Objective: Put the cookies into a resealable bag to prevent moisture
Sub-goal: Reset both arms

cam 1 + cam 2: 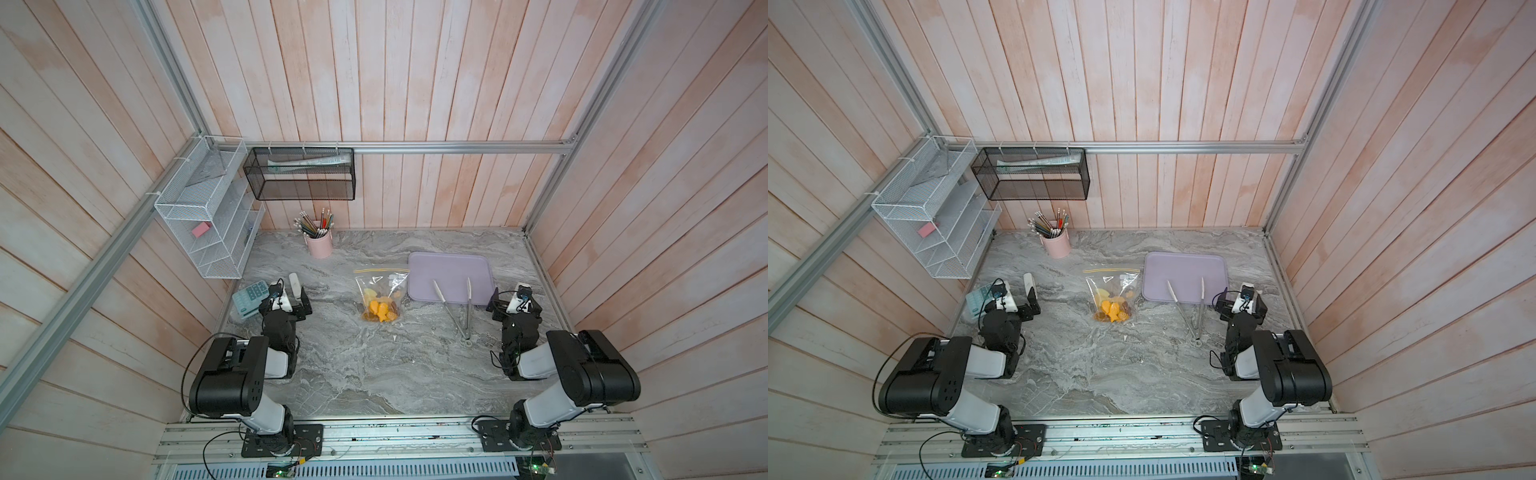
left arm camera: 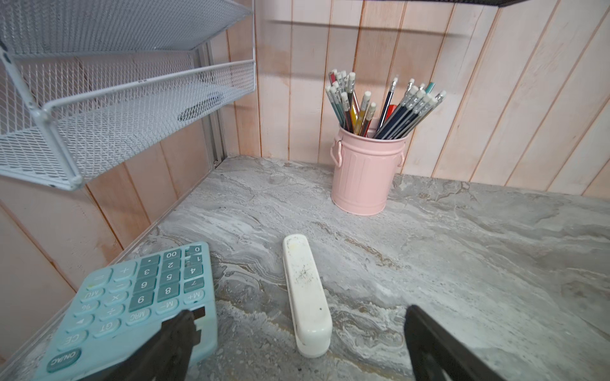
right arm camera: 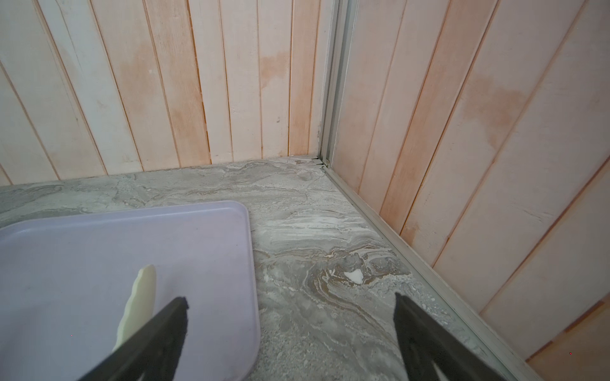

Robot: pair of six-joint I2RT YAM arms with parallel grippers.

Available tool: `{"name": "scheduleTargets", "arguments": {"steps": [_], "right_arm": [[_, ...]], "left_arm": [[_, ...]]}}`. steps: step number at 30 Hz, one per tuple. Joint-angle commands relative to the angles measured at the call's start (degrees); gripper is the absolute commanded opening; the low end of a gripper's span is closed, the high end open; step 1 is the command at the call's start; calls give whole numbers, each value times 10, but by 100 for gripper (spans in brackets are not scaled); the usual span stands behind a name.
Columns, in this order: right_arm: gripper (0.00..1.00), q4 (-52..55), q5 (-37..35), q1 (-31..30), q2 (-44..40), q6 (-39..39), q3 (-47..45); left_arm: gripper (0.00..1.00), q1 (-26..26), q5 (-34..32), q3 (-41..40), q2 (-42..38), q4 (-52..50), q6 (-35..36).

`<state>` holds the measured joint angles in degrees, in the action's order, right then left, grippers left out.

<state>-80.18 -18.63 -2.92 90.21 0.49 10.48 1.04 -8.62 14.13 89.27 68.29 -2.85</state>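
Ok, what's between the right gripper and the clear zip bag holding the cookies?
The flat lilac tray's near edge and the silver metal tongs lying partly on it, shown in both top views.

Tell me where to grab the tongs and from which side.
Grip the tongs near their joined end, which lies on the table toward the robot; there the legs run close together, while the spread tips rest on the lilac tray. Likely best from above with the open right gripper, jaws across both legs.
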Motion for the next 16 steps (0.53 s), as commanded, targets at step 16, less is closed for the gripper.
{"name": "scheduleTargets", "arguments": {"steps": [16], "right_arm": [[98,-25,-17,-1,6,8,-1]], "left_arm": [[100,-5,18,6,4,7,6]]}}
